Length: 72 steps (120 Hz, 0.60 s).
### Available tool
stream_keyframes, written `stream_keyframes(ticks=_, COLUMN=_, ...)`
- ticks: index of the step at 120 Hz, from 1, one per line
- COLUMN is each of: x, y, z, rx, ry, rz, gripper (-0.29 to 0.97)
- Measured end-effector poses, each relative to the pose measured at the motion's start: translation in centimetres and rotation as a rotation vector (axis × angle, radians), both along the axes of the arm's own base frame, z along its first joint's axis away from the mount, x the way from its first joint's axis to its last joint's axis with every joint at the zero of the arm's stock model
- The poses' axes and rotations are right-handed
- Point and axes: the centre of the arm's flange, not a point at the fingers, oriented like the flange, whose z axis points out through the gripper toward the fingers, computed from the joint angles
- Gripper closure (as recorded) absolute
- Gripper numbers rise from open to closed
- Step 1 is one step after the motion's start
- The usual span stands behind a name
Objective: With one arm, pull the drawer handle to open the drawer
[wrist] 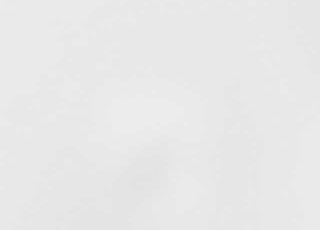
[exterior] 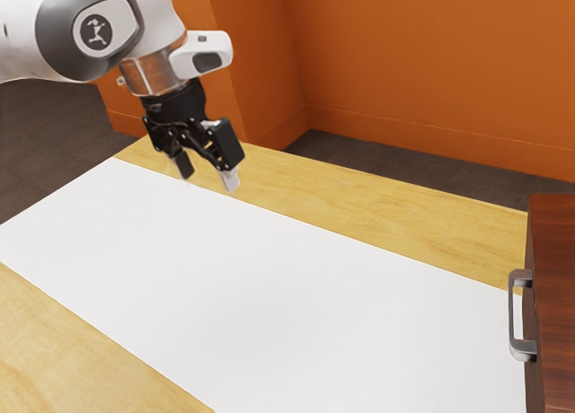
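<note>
A dark reddish-brown drawer unit (exterior: 553,296) stands at the exterior view's right edge, on the table. Its grey metal handle (exterior: 518,315) is a vertical bar on the face turned toward the arm. My gripper (exterior: 208,172) hangs above the far left part of the white mat, far from the handle. Its two black fingers point down and stand apart with nothing between them. In the wrist view the white mat (wrist: 160,110) lies under my hand, with a faint shadow on it.
A wide white mat (exterior: 260,287) covers the middle of the wooden table (exterior: 377,206). Orange walls (exterior: 431,54) rise behind the table, with dark carpet at their foot.
</note>
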Motion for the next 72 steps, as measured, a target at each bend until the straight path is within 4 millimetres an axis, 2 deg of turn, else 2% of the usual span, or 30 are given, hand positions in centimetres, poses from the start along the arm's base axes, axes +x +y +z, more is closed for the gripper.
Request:
stream_keyframes(ticks=22, x=0.1, y=1.5, z=0.4, rx=-0.009, ry=-0.021, rz=0.028, gripper=0.0)
stream_keyframes(ticks=28, x=-0.4, y=1.9, z=2.6, rx=-0.012, ry=-0.06, rz=0.043, gripper=0.0)
stream_keyframes(ticks=39, x=-2.9, y=2.4, z=8.7, rx=-0.023, ry=-0.154, rz=0.074, gripper=0.0)
stream_keyframes(ticks=47, x=-4.6, y=3.2, z=10.9, rx=-0.073, ry=-0.18, rz=0.102, gripper=0.0)
stream_keyframes(ticks=54, x=-5.3, y=4.7, z=11.2, rx=-0.112, ry=-0.174, rz=0.149, gripper=0.0)
stream_keyframes(ticks=62, x=-5.7, y=6.4, z=10.6, rx=-0.14, ry=-0.149, rz=0.215, gripper=0.0)
stream_keyframes(ticks=72, x=-5.6, y=6.8, z=9.7, rx=-0.166, ry=-0.117, rz=0.266, gripper=0.0)
